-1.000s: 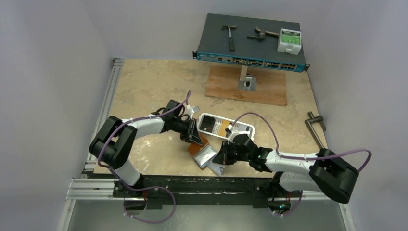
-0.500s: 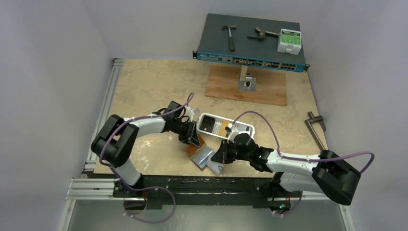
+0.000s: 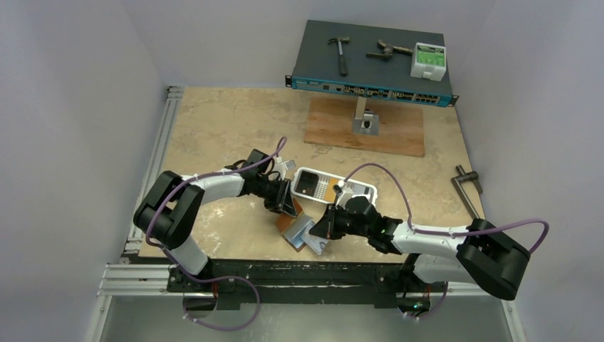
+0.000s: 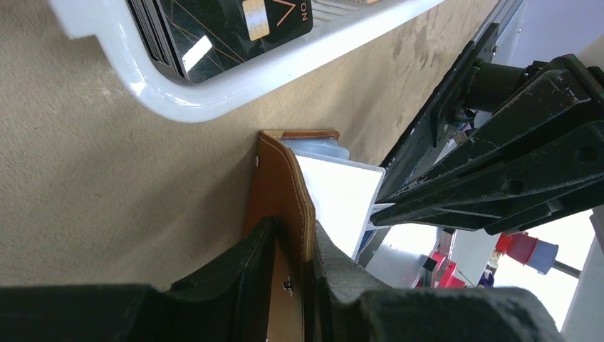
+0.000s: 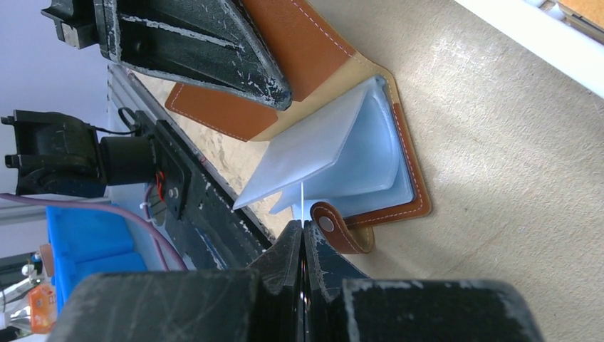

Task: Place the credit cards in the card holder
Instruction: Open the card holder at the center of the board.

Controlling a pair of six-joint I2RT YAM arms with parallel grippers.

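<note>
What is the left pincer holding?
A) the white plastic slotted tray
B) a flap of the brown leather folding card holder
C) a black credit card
B: in the left wrist view, the left pincer is closed on a flap of the brown leather folding card holder.

The card holder (image 5: 306, 43) is showing tan-brown leather edged with pale stitching, its inner sleeves glinting clear and faintly blue. The white credit card (image 4: 335, 199) is showing plain white. The black credit card (image 4: 228, 28) in the white tray (image 4: 214, 92) is carrying thin gold lines and a gold chip. The counter (image 3: 228, 128) is looking mottled beige. The left tool (image 4: 295, 246) and the right tool (image 5: 303, 239) are showing black, scuffed pale.
</note>
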